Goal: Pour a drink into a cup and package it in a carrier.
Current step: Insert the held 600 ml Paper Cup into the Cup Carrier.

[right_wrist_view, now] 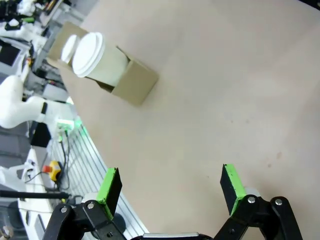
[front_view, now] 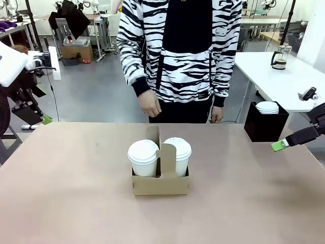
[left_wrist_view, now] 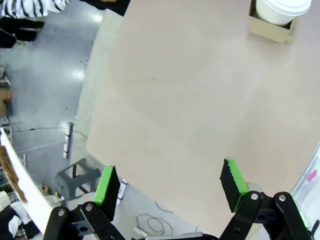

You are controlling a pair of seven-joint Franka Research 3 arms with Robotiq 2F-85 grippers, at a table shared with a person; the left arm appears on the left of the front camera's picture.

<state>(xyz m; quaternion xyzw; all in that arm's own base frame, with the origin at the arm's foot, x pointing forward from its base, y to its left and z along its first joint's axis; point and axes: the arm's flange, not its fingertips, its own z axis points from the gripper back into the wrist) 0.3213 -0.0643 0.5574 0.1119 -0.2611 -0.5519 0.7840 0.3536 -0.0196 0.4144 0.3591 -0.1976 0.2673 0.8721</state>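
Tan table (front_view: 61, 193), black box (front_view: 264, 127) beside carrier (front_view: 160, 183)

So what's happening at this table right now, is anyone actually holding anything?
Nothing is being held. Two white lidded paper cups sit in the small brown cardboard carrier at the middle of the table. Both robot arms are pulled back at the table's sides, the left gripper and right gripper with jaws open and empty. A person in a zebra-striped top stands at the far side, hands down. A black square box holds spare white lids.
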